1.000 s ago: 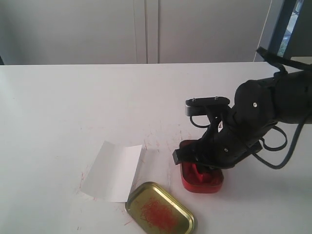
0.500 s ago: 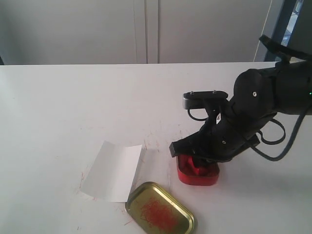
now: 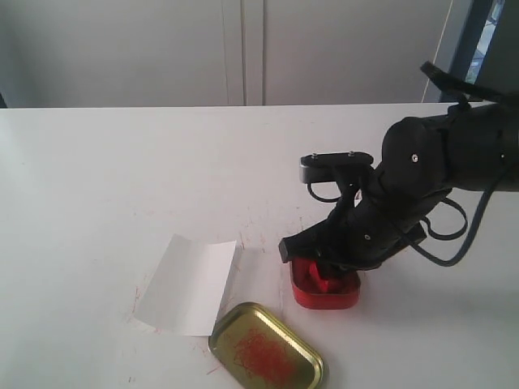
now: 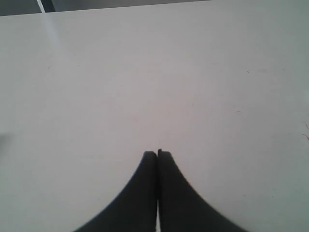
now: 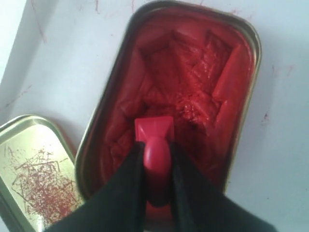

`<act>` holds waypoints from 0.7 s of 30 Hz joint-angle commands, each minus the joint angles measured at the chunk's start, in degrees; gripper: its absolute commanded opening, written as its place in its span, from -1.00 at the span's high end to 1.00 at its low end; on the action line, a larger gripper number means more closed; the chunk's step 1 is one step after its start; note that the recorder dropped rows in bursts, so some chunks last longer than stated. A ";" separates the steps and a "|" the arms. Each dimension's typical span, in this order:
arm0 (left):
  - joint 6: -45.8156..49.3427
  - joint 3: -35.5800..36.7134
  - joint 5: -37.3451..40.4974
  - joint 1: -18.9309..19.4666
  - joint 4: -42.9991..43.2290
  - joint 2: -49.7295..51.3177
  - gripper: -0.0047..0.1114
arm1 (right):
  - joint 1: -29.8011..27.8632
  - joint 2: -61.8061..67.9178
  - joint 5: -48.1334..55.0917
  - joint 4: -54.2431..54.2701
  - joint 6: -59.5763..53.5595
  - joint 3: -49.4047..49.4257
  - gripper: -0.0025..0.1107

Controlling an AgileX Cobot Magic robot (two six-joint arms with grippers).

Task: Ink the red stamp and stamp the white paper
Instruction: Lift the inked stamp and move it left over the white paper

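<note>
Red plastic stamp (image 5: 153, 129), square base in lumpy paste of the oblong tin (image 5: 255, 63), clamped by the right gripper (image 5: 157, 153). On the left gripper (image 4: 157, 155), fingers pressed together.

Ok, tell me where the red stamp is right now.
The red stamp sits low right of centre in the exterior view, gripped by the right claw, base down in the red ink tin beside the gold lid.

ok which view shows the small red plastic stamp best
The right wrist view: the small red plastic stamp sits mid-frame, handle pinched by the right gripper, base in the oblong tin of red ink paste. The exterior view hides most of it under the gripper; the left wrist view shows none.
</note>
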 commanded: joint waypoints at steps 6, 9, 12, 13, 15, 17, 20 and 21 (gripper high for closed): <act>0.00 0.27 0.14 0.06 -0.07 -0.19 0.92 | 0.29 0.58 -0.14 -2.74 -0.83 0.56 0.96; 0.00 0.27 0.14 0.06 -0.07 -0.19 0.92 | 0.29 -0.40 0.12 -2.74 -0.21 0.56 0.96; 0.00 0.27 0.14 0.06 -0.07 -0.19 0.92 | 0.29 -1.77 -0.89 -2.74 -0.08 0.45 0.96; 0.00 0.27 0.14 0.06 -0.07 -0.19 0.92 | 0.29 -2.26 -1.04 -2.74 -0.08 0.45 0.96; 0.00 0.27 0.14 0.06 -0.07 -0.19 0.92 | 0.29 -3.15 -1.95 -2.74 -0.08 0.45 0.96; 0.00 0.27 0.14 0.06 -0.07 -0.19 0.92 | 0.29 -3.81 -3.33 -2.74 -0.08 0.45 0.96; 0.00 0.27 0.14 0.06 -0.07 -0.19 0.92 | 0.42 -4.06 -4.30 -2.74 -1.23 -0.42 0.96; 0.00 0.27 0.14 0.06 -0.07 -0.19 0.92 | 0.69 -4.06 -4.43 -2.74 -1.94 -0.93 0.96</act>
